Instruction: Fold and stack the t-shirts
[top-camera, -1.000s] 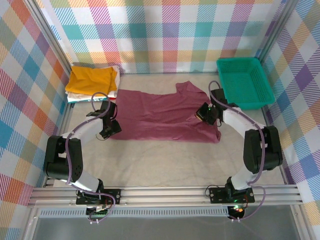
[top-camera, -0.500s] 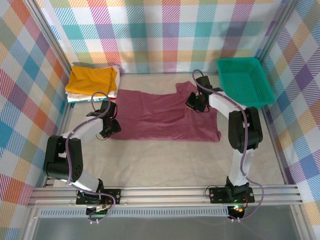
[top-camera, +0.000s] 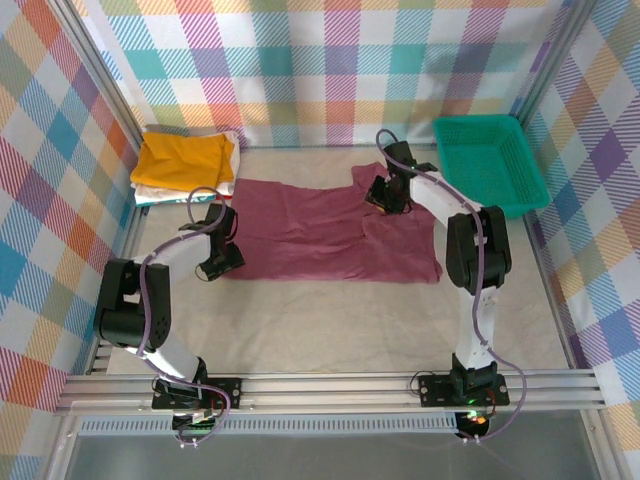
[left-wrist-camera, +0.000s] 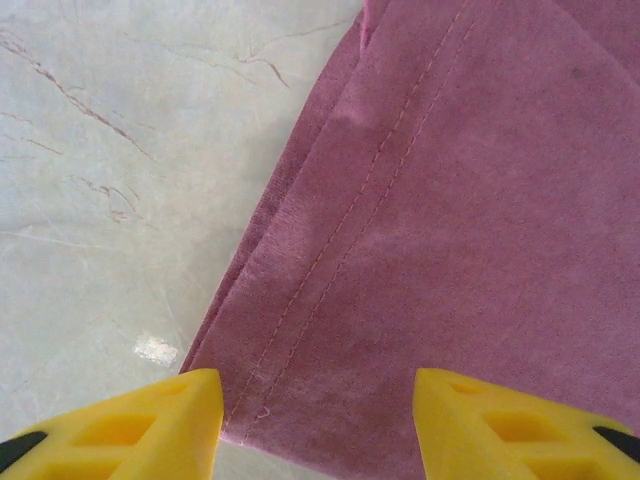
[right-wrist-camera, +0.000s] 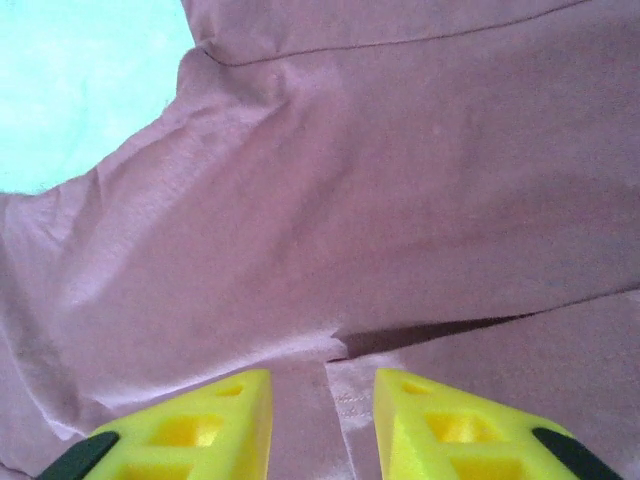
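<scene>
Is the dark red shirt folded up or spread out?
Spread out: the maroon cloth t-shirt lies wide and mostly flat across the table, not bundled.

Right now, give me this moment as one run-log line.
left gripper: open, over maroon t-shirt hem | right gripper: open, over its far-right part | yellow t-shirt: folded, far left

The right gripper (right-wrist-camera: 322, 420) hangs just above the maroon t-shirt (right-wrist-camera: 400, 200), its two yellow fingers (right-wrist-camera: 190, 425) a little apart with only cloth showing in the gap. A folded layer's edge casts a dark shadow just ahead of the fingertips. Beyond the shirt's curved edge lies a bare, pale patch of tabletop (right-wrist-camera: 80, 80).
</scene>
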